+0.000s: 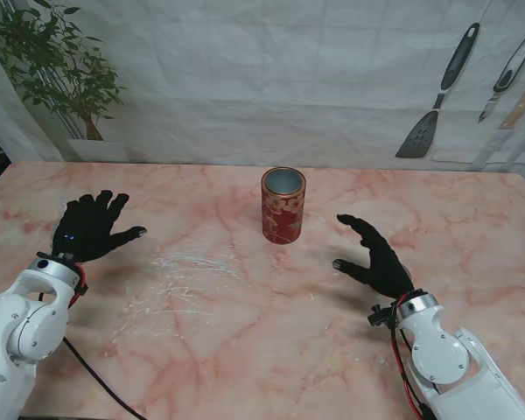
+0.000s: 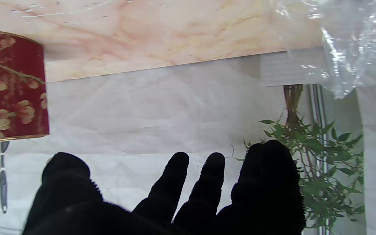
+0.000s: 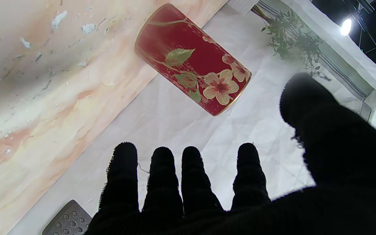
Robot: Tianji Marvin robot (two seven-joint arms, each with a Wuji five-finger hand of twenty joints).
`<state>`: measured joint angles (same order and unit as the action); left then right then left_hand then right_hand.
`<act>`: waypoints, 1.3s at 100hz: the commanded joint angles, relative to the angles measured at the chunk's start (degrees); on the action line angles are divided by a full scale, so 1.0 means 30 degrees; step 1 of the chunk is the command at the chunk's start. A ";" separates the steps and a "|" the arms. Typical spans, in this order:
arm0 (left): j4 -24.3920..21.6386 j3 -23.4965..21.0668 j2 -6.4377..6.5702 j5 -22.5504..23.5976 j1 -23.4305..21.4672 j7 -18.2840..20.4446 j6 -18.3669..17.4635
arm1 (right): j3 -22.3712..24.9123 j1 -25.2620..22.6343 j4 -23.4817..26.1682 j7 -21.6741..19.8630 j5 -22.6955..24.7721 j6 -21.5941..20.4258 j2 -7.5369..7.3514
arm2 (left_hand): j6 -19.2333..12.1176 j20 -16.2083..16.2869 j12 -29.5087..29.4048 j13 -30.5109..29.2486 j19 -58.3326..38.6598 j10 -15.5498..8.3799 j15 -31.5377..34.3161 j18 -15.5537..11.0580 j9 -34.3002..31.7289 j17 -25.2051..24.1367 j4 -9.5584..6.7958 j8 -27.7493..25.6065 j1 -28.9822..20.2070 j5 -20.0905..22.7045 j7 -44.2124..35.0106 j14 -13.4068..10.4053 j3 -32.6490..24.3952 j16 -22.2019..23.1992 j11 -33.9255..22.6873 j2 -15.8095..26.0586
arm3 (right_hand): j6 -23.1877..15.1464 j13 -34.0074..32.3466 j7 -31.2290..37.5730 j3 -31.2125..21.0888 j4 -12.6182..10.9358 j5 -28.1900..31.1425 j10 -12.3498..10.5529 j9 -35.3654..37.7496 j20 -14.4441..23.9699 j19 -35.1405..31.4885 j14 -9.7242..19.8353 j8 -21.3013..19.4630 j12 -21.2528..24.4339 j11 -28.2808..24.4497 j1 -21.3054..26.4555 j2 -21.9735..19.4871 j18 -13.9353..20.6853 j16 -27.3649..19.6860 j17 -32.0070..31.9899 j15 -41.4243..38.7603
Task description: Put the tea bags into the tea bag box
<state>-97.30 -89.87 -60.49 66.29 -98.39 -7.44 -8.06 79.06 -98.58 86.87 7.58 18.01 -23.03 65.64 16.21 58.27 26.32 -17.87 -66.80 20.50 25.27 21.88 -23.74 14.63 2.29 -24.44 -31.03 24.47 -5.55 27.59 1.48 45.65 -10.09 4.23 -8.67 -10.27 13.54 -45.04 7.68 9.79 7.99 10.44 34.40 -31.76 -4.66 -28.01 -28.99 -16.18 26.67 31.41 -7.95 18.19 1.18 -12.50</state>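
**A:** How far along is the tea bag job?

**B:** By my reading, it has not started. The tea bag box (image 1: pixel 283 206), a red round tin with a flower pattern, stands upright near the middle of the table (image 1: pixel 245 350), somewhat toward the far edge, its lid off and its mouth open. I can make out a clear plastic tea bag packet on the marble top by the left hand, and I cannot tell whether any bags lie inside the tin.

**A:** And the hands?

**B:** The left hand (image 1: pixel 92 227) sits over the left side of the table, fingers spread, grasping nothing. The right hand (image 1: pixel 374 255) is over the right side, thumb and fingers apart, also empty. Both are well apart from the tin.

**A:** So what is left?

**B:** Everything, I judge: picking up the bags, dropping them in.

**A:** The surroundings?

**B:** A pinkish marble-pattern top, scuffed with pale scratches nearer to me on the left. A white wrinkled sheet backs the far edge. A potted plant (image 1: pixel 57 66) stands at the far left corner; a spatula (image 1: pixel 437 96) and other utensils hang at the far right.
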 commanded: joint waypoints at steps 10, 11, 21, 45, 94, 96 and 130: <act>0.0922 0.0017 0.0093 0.0732 0.0946 0.0331 0.1386 | 0.0035 -0.0337 0.0142 -0.0087 -0.0043 -0.0030 0.0095 | 0.0971 0.0612 0.0981 -0.0595 -0.2047 0.0449 0.0978 -0.1109 -0.0311 0.1251 -0.0272 -0.0276 0.0459 0.0732 -0.0120 0.0853 0.0137 0.0888 -0.0557 -0.0183 | 0.0004 0.0472 0.0130 0.0371 -0.0520 -0.0547 0.0006 -0.0757 0.0431 0.0638 0.0570 0.0149 -0.0126 0.0119 0.0300 0.0091 0.0842 -0.0104 -0.0019 0.0249; 0.1009 0.0041 0.0099 0.0789 0.1016 0.0309 0.1480 | 0.0035 -0.0343 0.0142 -0.0085 -0.0046 -0.0029 0.0096 | 0.1043 0.0604 0.1021 -0.0624 -0.2129 0.0448 0.1028 -0.1166 -0.0381 0.1310 -0.0274 -0.0290 0.0450 0.0795 -0.0143 0.0878 0.0133 0.0929 -0.0617 -0.0208 | 0.0014 0.0473 0.0127 0.0365 -0.0523 -0.0563 0.0010 -0.0757 0.0434 0.0643 0.0576 0.0153 -0.0127 0.0120 0.0308 0.0076 0.0869 -0.0104 -0.0024 0.0248; 0.1824 0.0330 0.0179 0.1444 0.1727 0.0216 0.2538 | 0.0018 -0.0393 0.0148 -0.0065 -0.0110 -0.0020 0.0108 | 0.1476 0.0377 0.1579 -0.1082 -0.3415 0.0286 0.1774 -0.2277 -0.0578 0.2238 -0.0275 -0.0404 0.0551 0.1155 -0.0244 0.0667 0.0125 0.1561 -0.1272 -0.0313 | 0.0018 0.0474 0.0164 0.0381 -0.0525 -0.0562 0.0021 -0.0750 0.0475 0.0661 0.0564 0.0177 -0.0135 0.0126 0.0312 0.0074 0.0807 -0.0095 -0.0018 0.0236; 0.4554 0.1234 0.0487 0.2900 0.3800 -0.0499 0.4041 | -0.0024 -0.0462 0.0152 -0.0152 -0.0285 0.0001 0.0106 | 0.2302 -0.0659 0.2408 -0.1926 -0.4048 0.0207 0.2970 -0.3191 -0.1174 0.2674 -0.0259 -0.0606 0.0620 0.2207 -0.0540 -0.0595 0.0113 0.2633 -0.2607 -0.0504 | 0.0041 0.0500 0.0232 0.0407 -0.0529 -0.0586 0.0004 -0.0780 0.0552 0.0695 0.0592 0.0227 -0.0145 0.0183 0.0308 0.0046 0.0891 -0.0088 -0.0018 0.0224; 0.8001 0.2979 0.0909 0.4632 0.6205 -0.1228 0.7048 | -0.0161 -0.0497 0.0083 -0.0180 -0.0657 0.0033 0.0144 | 0.2591 -0.2863 0.3647 -0.2955 -0.7943 0.0543 0.5488 -0.6014 -0.1668 0.5283 -0.0235 -0.1279 0.0846 0.3159 -0.0950 -0.0820 0.0111 0.4961 -0.4523 -0.0814 | 0.0078 0.0562 0.0333 0.0473 -0.0535 -0.0671 -0.0023 -0.0812 0.0685 0.0769 0.0616 0.0333 -0.0215 0.0323 0.0298 0.0004 0.0894 -0.0080 -0.0057 0.0225; 0.8173 0.3101 0.0916 0.4659 0.6291 -0.1328 0.7245 | -0.0164 -0.0493 0.0074 -0.0179 -0.0659 0.0017 0.0145 | 0.2684 -0.2905 0.3705 -0.3032 -0.8081 0.0576 0.5606 -0.6117 -0.1738 0.5424 -0.0237 -0.1315 0.0839 0.3269 -0.1005 -0.0818 0.0111 0.5030 -0.4621 -0.0848 | 0.0080 0.0541 0.0335 0.0472 -0.0536 -0.0674 -0.0020 -0.0806 0.0688 0.0772 0.0613 0.0337 -0.0218 0.0325 0.0291 -0.0006 0.0890 -0.0077 -0.0059 0.0216; 1.0000 0.4946 0.0977 0.4516 0.7238 -0.1526 0.9396 | -0.0169 -0.0526 0.0033 -0.0273 -0.0860 -0.0226 0.0139 | 0.2765 -0.5451 0.4867 -0.4796 -1.0154 0.0467 0.7587 -0.7962 -0.3060 0.7529 -0.0259 -0.2461 -0.0775 0.4622 -0.1816 -0.1313 0.0030 0.6092 -0.6514 -0.1916 | 0.0094 0.0563 0.0385 0.0499 -0.0542 -0.0658 -0.0038 -0.0815 0.0746 0.0817 0.0630 0.0400 -0.0257 0.0401 0.0290 -0.0033 0.0952 -0.0086 -0.0053 0.0246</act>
<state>-67.84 -75.26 -57.67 80.17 -77.31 -12.51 19.89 78.67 -99.79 86.93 7.63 15.53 -23.13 65.91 22.15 43.64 39.13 -30.48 -92.56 20.50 44.34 8.94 -31.80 34.99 2.29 -30.77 -30.75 36.31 -10.34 20.78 1.58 62.83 -28.91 -0.61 -8.08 -10.27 14.37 -45.04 7.68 9.79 8.00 10.44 35.77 -31.40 -4.66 -27.21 -28.99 -16.15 26.67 31.37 -7.93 18.19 1.18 -12.50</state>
